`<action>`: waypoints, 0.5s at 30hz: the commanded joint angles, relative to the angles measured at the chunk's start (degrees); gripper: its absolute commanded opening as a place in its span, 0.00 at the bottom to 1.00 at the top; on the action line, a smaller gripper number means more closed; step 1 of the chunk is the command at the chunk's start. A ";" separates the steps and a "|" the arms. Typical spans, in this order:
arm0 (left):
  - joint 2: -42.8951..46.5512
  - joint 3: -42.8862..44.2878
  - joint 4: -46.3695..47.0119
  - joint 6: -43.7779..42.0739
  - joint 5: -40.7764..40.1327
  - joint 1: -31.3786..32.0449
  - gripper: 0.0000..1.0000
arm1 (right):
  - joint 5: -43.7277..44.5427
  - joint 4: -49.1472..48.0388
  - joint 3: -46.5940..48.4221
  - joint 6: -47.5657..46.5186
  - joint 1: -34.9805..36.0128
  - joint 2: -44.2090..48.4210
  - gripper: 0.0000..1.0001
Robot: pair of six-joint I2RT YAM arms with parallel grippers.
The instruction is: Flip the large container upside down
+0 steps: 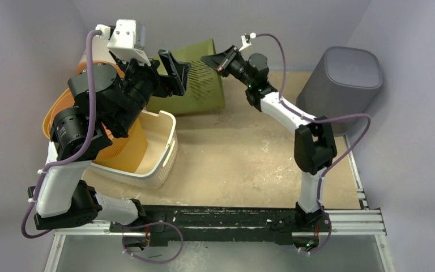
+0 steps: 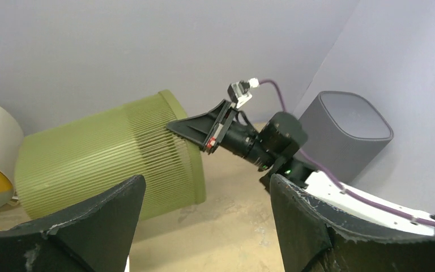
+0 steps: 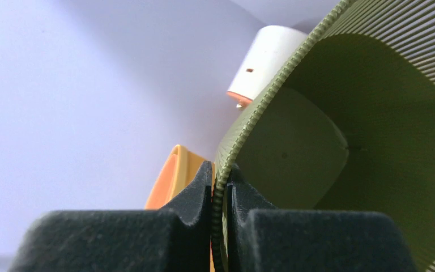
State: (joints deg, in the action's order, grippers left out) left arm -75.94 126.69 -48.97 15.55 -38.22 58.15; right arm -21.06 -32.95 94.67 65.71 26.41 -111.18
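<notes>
1. Green ribbed container [image 1: 207, 93]: in your top view, part of its wall sits behind the left arm's fingers [image 1: 178, 73]. In the right wrist view the top and right edges crop it, leaving you only part of the rim and interior.
2. Orange basket [image 1: 127, 150]: mostly under the left arm [image 1: 96, 102]; you cannot tell its full shape.
3. White tub [image 1: 167, 153]: left part covered by the orange basket and the left arm.
4. Left wrist view: both of its own fingers are cropped at the bottom edge. The lower left of the grey bin [image 2: 345, 130] is behind the right arm [image 2: 277, 139].
5. Right arm's fingers [image 3: 187, 209]: cropped at the bottom edge. White cylinder [image 3: 263, 62]: partly behind the rim, and you cannot tell what it is.
</notes>
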 commanded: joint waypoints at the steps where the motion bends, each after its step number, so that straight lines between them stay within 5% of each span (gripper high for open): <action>1: -0.44 1.43 0.07 0.31 -0.47 -0.06 0.78 | 2.16 -37.59 -4.13 17.45 -0.75 -2.09 0.00; 8: -2.85 4.82 -2.86 0.14 -0.47 -0.10 0.78 | 6.83 -56.06 -5.93 28.53 -1.13 -10.89 0.00; 15: -3.68 4.88 -3.56 -0.13 -0.21 -0.10 0.78 | 8.70 -68.86 -17.49 36.52 -3.37 -15.16 0.00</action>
State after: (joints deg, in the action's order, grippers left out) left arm -79.50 129.56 -52.45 15.49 -38.20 58.15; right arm -15.55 -78.30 80.73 92.90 24.62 -128.16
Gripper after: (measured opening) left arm 0.780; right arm 0.072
